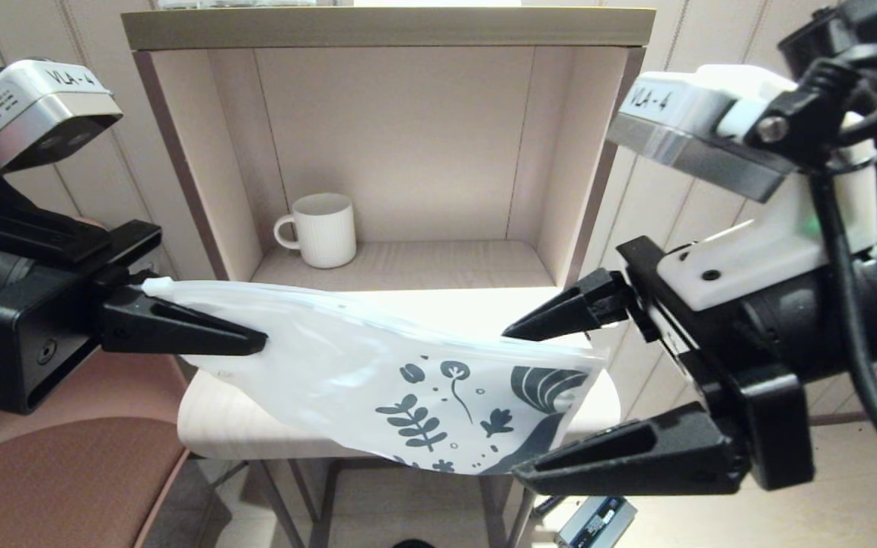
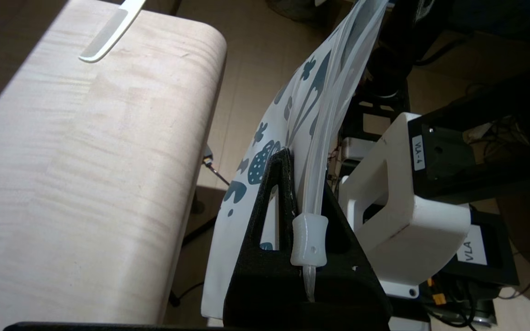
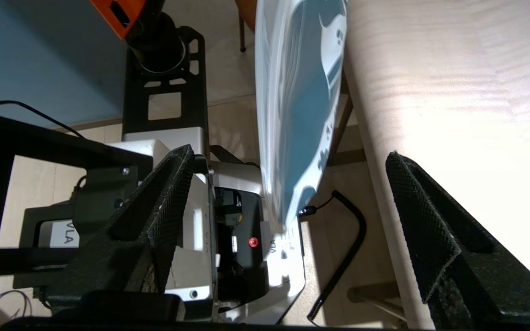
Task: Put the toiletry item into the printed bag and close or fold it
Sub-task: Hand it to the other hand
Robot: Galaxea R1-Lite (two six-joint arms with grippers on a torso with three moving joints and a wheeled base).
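The printed bag [image 1: 377, 365] hangs in the air in front of the table, its plain zip end to the left and its teal leaf prints to the right. My left gripper [image 1: 248, 340] is shut on the zip edge. In the left wrist view the left gripper [image 2: 302, 184] pinches that edge just beyond the white slider [image 2: 309, 241]. My right gripper [image 1: 515, 399] is open, one finger above and one below the printed end. In the right wrist view the bag [image 3: 292, 92] hangs between the spread fingers of the right gripper [image 3: 289, 154], untouched. The comb [image 2: 108, 32] lies on the table, outside the bag; the head view hides it.
A pale wooden table [image 1: 210, 426] stands behind the bag, with an open shelf box [image 1: 385, 30] on it. A white ribbed mug [image 1: 323, 230] sits inside the box at the left. A reddish-brown seat [image 1: 50, 479] is at the lower left.
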